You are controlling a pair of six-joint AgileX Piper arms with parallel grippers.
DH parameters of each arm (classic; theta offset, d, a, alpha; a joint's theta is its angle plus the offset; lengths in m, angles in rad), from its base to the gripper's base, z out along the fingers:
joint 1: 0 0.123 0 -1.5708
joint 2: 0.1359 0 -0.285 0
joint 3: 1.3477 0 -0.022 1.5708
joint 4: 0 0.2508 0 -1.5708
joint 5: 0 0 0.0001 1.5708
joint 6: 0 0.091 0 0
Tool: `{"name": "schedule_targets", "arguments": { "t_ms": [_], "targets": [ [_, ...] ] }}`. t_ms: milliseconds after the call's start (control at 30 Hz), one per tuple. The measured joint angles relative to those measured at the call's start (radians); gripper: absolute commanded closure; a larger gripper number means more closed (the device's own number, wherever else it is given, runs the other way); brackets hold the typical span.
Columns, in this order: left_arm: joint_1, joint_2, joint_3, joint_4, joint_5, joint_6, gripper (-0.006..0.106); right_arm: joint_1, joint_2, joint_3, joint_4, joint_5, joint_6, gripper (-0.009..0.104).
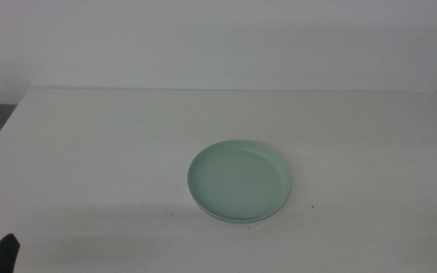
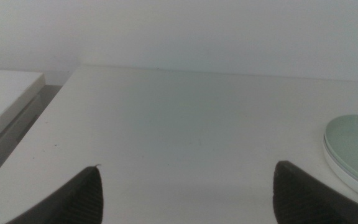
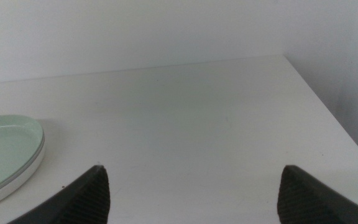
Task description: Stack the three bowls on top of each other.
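A pale mint green bowl (image 1: pixel 239 179) lies on top of a stack near the middle of the white table (image 1: pixel 89 152). A white bowl's rim (image 3: pixel 18 177) peeks out beneath it. A thin grey line runs between the two rims in the right wrist view; I cannot tell whether it is a third bowl. My left gripper (image 2: pixel 188 165) is open and empty, raised over the table's near left, and the stack (image 2: pixel 353 149) is off to its side. A dark tip of the left gripper (image 1: pixel 3 254) shows in the middle view. My right gripper (image 3: pixel 194 168) is open and empty, away from the stack (image 3: pixel 5 146).
A plain white wall rises behind the table's far edge. A lower white surface (image 2: pixel 5 93) sits beyond the table's left edge. The table's right edge (image 3: pixel 328 106) drops off near my right gripper.
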Motion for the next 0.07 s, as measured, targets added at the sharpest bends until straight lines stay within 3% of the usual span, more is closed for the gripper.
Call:
{"name": "schedule_targets", "arguments": {
  "t_ms": [67],
  "targets": [
    [0.0, 0.0, 0.0, 0.0, -0.002, 0.0, 0.007, 0.0, 0.0, 0.0, 0.002, 0.0, 0.0, 0.004]
  ]
}}
